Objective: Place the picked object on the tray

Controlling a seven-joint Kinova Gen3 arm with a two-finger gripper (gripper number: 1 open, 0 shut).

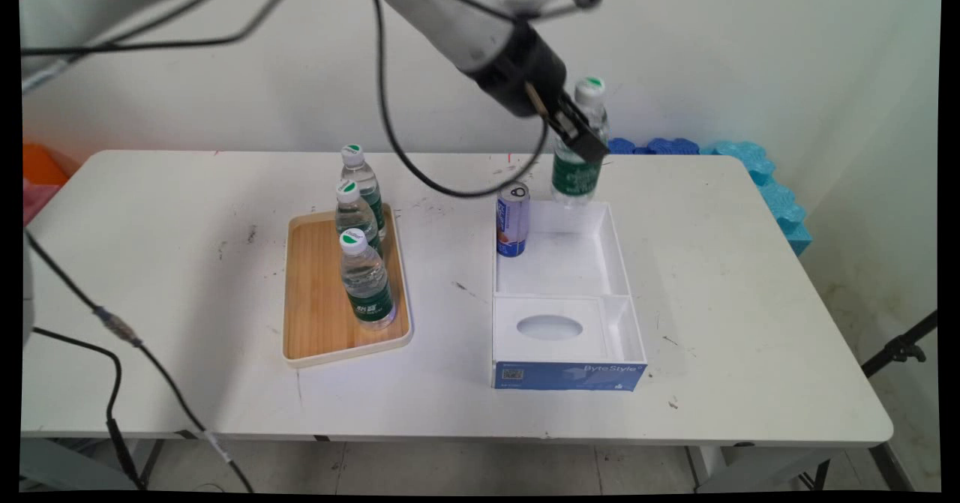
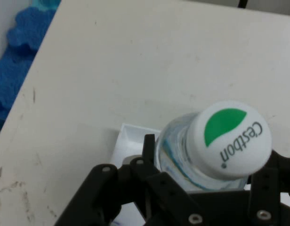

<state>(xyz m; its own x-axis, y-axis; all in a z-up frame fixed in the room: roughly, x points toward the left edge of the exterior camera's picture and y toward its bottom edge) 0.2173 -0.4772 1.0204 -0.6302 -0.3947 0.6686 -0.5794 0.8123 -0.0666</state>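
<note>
The gripper (image 1: 581,137) is clamped on a water bottle (image 1: 581,166), holding it in the air above the far rim of the white box (image 1: 626,278), beside a can (image 1: 513,220) in the box's corner. The bottle could slip in the grip, catch the box wall, or knock over the can.

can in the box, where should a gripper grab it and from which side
Grip the can around its upper body, coming down from above. It stands upright in the box's far left corner, walls close on two sides, so a low side approach is likely blocked. The gripper currently holds a bottle.
</note>
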